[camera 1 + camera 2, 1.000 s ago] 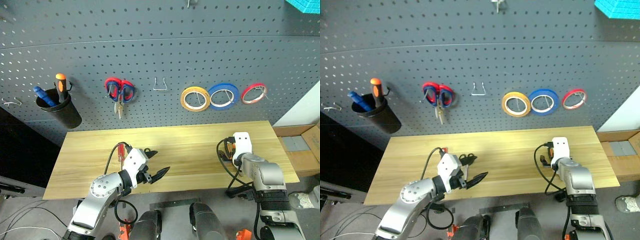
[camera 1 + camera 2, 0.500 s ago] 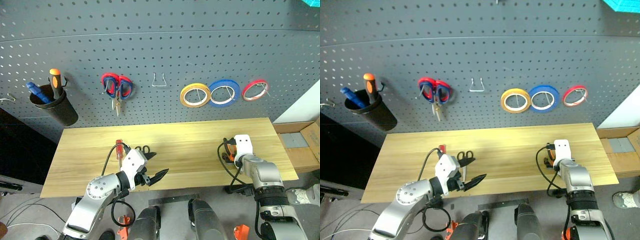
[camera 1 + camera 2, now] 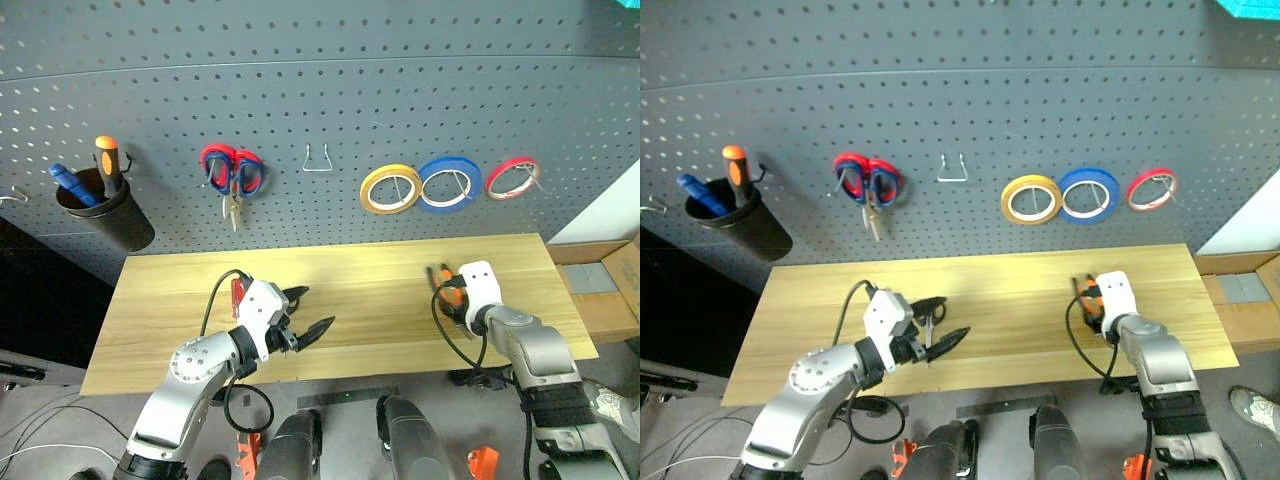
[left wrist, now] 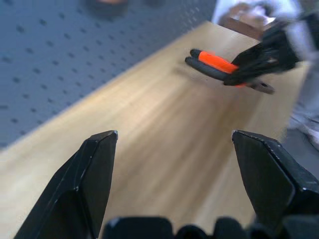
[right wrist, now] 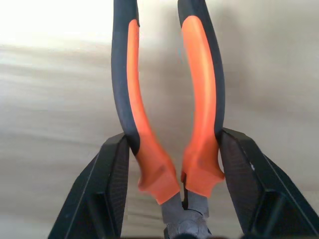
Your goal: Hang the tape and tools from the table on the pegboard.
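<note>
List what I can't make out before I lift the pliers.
- Pliers nose: cut off at the right wrist view's edge, inside the right gripper; its wrist covers it in the eye views.
- Screwdriver: eye views, left arm hides all but some red handle.
- Scissors: partly behind the left gripper.
- Pliers' clearance above the table: left wrist view, blurred.

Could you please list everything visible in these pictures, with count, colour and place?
pegboard: one, dark grey, behind the table.
table: one, pale wood.
tape rings: three, yellow, blue, red, hung on the pegboard.
scissors: one, red and blue handles, hung.
black cup: one, on the pegboard, holding orange-handled and blue-handled tools.
empty hooks: two, metal.
screwdriver: one, red handle, on the table.
small scissors: one, black, on the table.
pliers: one, orange and black, between the right end effector's fingers.
left end effector: open.
right end effector: around the pliers.
</note>
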